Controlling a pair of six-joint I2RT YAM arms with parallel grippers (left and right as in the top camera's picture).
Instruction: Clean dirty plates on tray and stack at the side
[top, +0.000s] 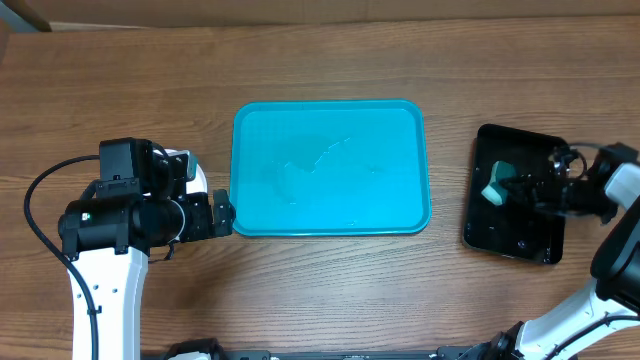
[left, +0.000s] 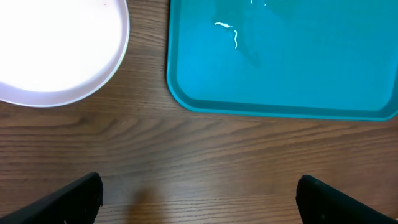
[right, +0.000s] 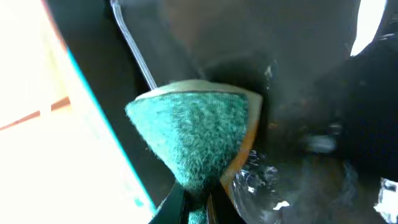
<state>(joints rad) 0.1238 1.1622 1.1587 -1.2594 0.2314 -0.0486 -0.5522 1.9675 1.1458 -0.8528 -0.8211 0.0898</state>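
Left gripper (top: 224, 213): stood open, by tray (top: 330, 200)
Right gripper (top: 512, 188): clamped sponge (right: 193, 134), over black tray (top: 515, 238)
Plate (left: 56, 43): beside tray corner

A big tray (top: 330, 170) lies flat in the middle of the table (top: 330, 300), its long sides running left to right. To its left, a plate (left: 56, 50) rests on the table just off one corner of the big tray, not touching it. A small tray (top: 520, 235) lies well to the right, slightly askew. A sponge (top: 494, 190) is within the small tray's left half.
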